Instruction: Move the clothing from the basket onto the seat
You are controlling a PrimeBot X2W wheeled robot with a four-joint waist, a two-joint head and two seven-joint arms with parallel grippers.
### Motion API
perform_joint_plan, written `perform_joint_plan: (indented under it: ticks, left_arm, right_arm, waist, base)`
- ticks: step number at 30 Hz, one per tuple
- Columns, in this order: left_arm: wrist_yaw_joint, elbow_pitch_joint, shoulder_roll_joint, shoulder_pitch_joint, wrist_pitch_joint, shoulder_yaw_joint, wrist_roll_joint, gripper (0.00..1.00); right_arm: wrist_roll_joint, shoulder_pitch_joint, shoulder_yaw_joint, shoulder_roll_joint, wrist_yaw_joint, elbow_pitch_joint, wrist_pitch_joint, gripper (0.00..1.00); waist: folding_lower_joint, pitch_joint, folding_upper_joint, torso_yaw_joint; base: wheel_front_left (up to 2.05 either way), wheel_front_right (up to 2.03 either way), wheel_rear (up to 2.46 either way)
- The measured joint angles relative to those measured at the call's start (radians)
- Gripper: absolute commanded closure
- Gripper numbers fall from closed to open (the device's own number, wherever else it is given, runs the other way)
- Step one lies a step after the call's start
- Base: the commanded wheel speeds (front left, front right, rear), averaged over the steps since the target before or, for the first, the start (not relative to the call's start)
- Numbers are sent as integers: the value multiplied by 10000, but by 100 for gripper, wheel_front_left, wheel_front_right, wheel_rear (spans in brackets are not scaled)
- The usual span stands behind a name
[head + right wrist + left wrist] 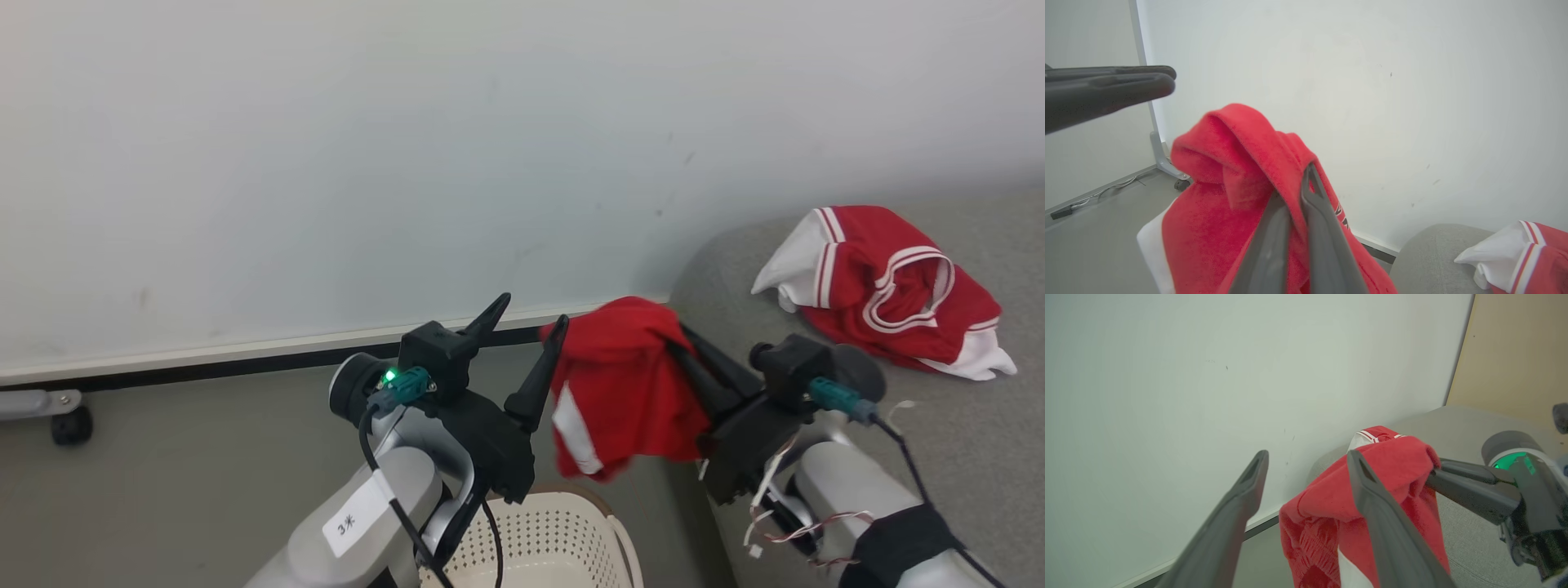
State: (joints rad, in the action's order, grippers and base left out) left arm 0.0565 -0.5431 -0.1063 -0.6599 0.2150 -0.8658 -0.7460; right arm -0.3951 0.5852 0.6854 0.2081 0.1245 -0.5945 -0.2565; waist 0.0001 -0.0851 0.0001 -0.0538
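My right gripper [1296, 185] pinches a red, white-panelled fuzzy garment [629, 384] in the air above the cream perforated basket [611, 514], beside my spread, empty left gripper [531, 312], while another red-and-white garment [890, 286] already lies on the grey fabric seat [947, 433], so I judge this piece is yet to be set down.

Bare seat [980, 441] across its middle and near side, so you can pass there. A red-white garment [890, 286] takes the far right. The wall [326, 163] sits tight behind the far edge. The left gripper [531, 310], fingers spread, blocks just left of the hanging garment [629, 384].
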Motion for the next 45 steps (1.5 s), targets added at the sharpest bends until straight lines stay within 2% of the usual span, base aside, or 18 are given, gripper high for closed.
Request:
perform_joint_plan:
  ticks: [9, 17, 30, 42, 45]
  left_arm:
    - [115, 203, 17, 616, 169, 8, 0, 0]
    - [198, 456, 111, 1075, 261, 10, 4, 0]
    - [316, 686, 324, 1207, 291, -186, 245, 0]
    - [401, 995, 353, 1145, 339, -525, 809, 0]
    - [405, 1091, 140, 1030, 336, -625, 1057, 0]
  right_arm:
    - [-12, -105, -587, 951, -19, 445, 0, 100]
    - [13, -588, -932, 1699, -253, 1053, 0, 100]
    - [54, -672, -1549, 2514, -470, 1891, -2, 100]
    - [-23, 174, -2153, 2980, -500, 2132, 0, 100]
    - [-77, 755, -2399, 3056, -550, 2130, 2, 100]
  waist:
    - [0, 32, 0, -843]
    - [0, 69, 0, -1803]
    - [-1, 407, 0, -3418]
    - [0, 1501, 0, -3638]
    - [0, 1860, 0, -3562]
  base:
    - [0, 0, 0]
    - [0, 0, 0]
    - [0, 0, 0]
    - [0, 0, 0]
    - [0, 0, 0]
